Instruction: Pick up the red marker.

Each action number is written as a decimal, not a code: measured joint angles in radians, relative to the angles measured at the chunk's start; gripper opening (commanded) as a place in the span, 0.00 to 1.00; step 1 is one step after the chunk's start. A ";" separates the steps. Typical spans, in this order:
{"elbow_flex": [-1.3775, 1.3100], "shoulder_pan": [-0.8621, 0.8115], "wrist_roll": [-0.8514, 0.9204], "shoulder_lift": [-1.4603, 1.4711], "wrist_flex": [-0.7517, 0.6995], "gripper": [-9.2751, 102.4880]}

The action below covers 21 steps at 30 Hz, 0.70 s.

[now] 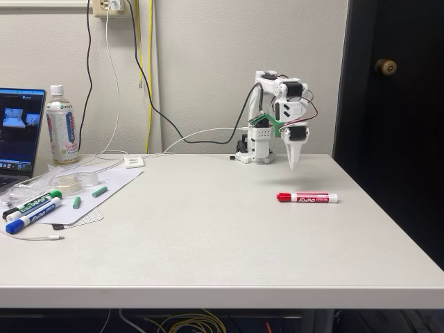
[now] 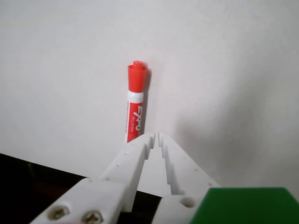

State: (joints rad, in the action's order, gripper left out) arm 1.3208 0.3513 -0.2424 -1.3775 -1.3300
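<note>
The red marker lies flat on the white table, right of centre, with its red cap pointing left in the fixed view. My gripper hangs in the air a little above and behind it, tips pointing down, touching nothing. In the wrist view the red marker lies lengthwise just beyond my gripper, cap at the far end. The two white fingers meet at their tips with nothing between them, so the gripper is shut.
At the table's left lie a green-capped marker and a blue-capped marker on a sheet, beside a laptop and a bottle. Cables run along the back wall. The table's right edge is near the red marker.
</note>
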 measured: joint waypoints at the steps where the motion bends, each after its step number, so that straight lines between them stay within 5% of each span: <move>1: -0.028 0.003 -0.008 0.023 -0.011 0.08; 21: -0.250 0.021 -0.057 0.255 -0.014 0.13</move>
State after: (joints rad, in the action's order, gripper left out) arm 1.0707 0.3728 -0.2991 -1.1229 -1.3438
